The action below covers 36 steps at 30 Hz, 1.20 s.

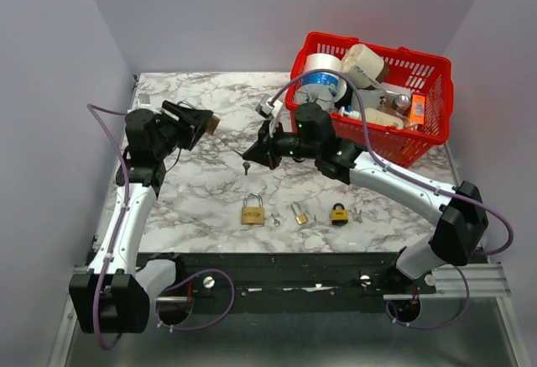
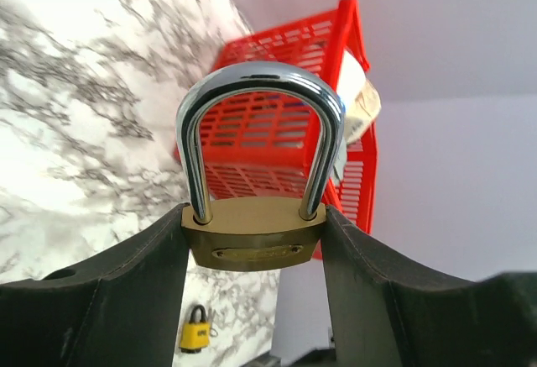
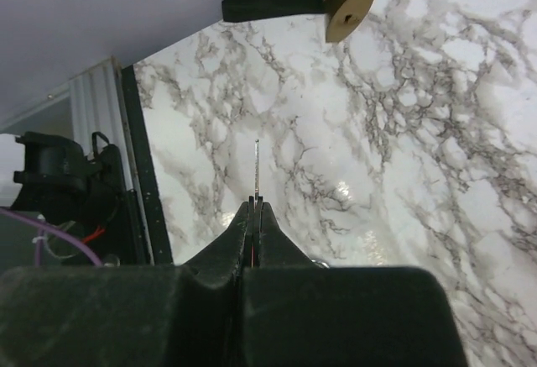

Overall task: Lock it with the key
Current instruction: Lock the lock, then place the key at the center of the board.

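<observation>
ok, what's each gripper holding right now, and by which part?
Left gripper: brass padlock, clamped by its body, shackle free. Right gripper: key, pinched at one end, the rest sticking out in front.

We take this for a robotics lab test cell: a marble-patterned table [image 1: 201,191] is boxed in by plain pale walls [image 1: 50,48]. The left arm [image 1: 126,216] and right arm [image 1: 403,186] are bolted to a metal rail [image 1: 285,287] along the bottom of the frame, trailing purple cables [image 1: 105,241]. We also see laid-out props: a row of padlocks [image 1: 299,213] at lower centre and a red basket [image 1: 419,69] of mixed items at upper right.
</observation>
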Available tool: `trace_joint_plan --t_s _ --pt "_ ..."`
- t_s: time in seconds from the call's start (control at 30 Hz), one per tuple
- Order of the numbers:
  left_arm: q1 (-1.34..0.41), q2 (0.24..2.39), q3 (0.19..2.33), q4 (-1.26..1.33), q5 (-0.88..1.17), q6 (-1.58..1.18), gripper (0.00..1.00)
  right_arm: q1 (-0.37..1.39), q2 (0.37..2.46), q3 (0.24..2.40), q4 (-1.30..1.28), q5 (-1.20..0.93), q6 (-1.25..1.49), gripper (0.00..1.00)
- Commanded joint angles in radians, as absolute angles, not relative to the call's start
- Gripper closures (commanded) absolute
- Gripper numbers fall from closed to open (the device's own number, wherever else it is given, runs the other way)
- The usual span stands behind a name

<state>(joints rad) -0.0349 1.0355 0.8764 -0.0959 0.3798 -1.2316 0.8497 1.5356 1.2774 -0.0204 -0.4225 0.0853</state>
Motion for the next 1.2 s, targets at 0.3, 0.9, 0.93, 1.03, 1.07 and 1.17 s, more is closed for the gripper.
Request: trace_joint_plan --t_s 0.3,0.9,0.93,1.03,1.07,1.17 --pt "0.190 1.019 0.965 -0.308 0.342 -0.933 1.00 0.989 1.722 1.244 0.044 -0.456 0.399 0.99" --pt "0.247 1.019 0.960 -0.572 0.339 -0.641 1.00 1.054 1.976 1.218 0.119 -0.397 0.545 0.99" --pt "0.247 1.028 0.959 -0.583 0.347 -0.637 1.00 1.054 1.982 1.218 0.123 -0.390 0.543 0.99" --pt "0.248 1.037 0.937 -0.624 0.359 -0.604 1.00 1.054 2.005 1.232 0.126 -0.367 0.538 0.99" --pt "0.249 1.037 0.925 -0.638 0.368 -0.589 1.00 1.054 2.011 1.236 0.126 -0.361 0.540 0.99" --pt "0.248 1.014 0.865 -0.675 0.379 -0.577 1.00 1.054 2.028 1.264 0.126 -0.344 0.548 0.99"
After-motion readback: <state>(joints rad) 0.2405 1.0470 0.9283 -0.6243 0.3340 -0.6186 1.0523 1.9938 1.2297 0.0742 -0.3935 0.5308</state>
